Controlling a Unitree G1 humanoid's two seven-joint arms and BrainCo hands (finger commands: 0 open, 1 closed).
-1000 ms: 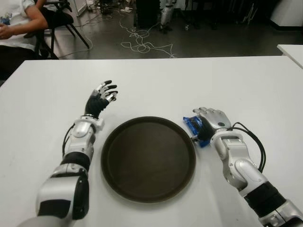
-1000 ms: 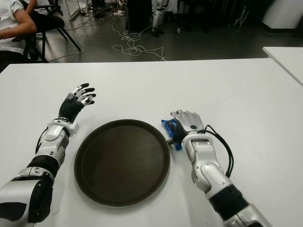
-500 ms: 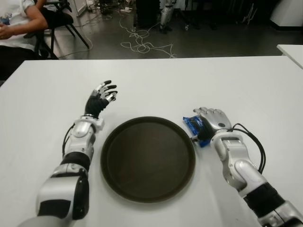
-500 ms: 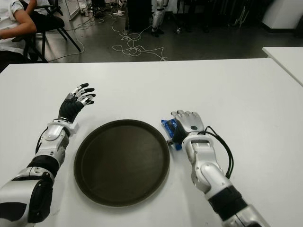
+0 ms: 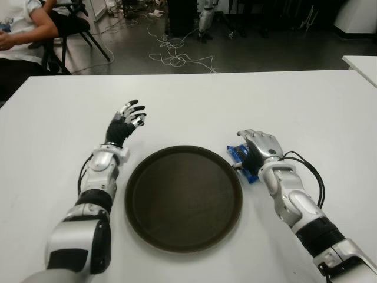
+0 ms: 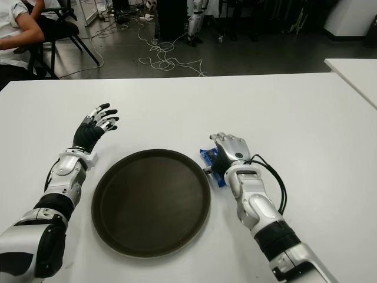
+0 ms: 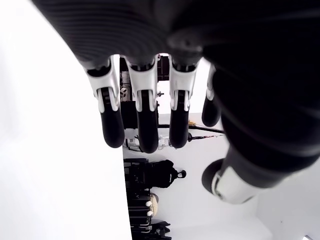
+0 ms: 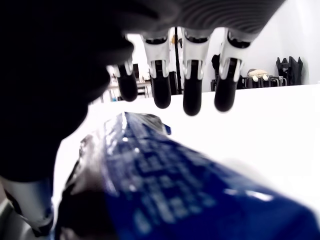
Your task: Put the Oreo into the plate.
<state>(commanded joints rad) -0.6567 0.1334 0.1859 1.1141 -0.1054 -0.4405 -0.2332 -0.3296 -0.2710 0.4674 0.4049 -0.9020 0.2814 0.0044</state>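
Right hand [image 5: 259,148] is sitting right of centre in the left eye view, palm down over the blue plastic Oreo packet [image 5: 240,157]. Its fingers [image 8: 192,95] are arching above the wrapper in the right wrist view, extended and not clamping it; whether the palm is touching the packet cannot be told. The Oreo packet [image 8: 165,190] is lying on the white table [image 5: 194,106], just beside the right edge of the round dark brown plate [image 5: 184,197], outside the rim. The plate is sitting at lower centre of the frame, between the two arms, holding nothing. Left hand [image 5: 125,122] is showing at centre left, up-left of the plate, fingers [image 7: 145,120] spread and holding nothing. A black cable [image 5: 312,177] is looping along the right forearm at lower right. A seated person's arm [image 5: 26,26] is showing at the upper left corner, with loose white cables [image 5: 177,56] on the floor at upper centre.
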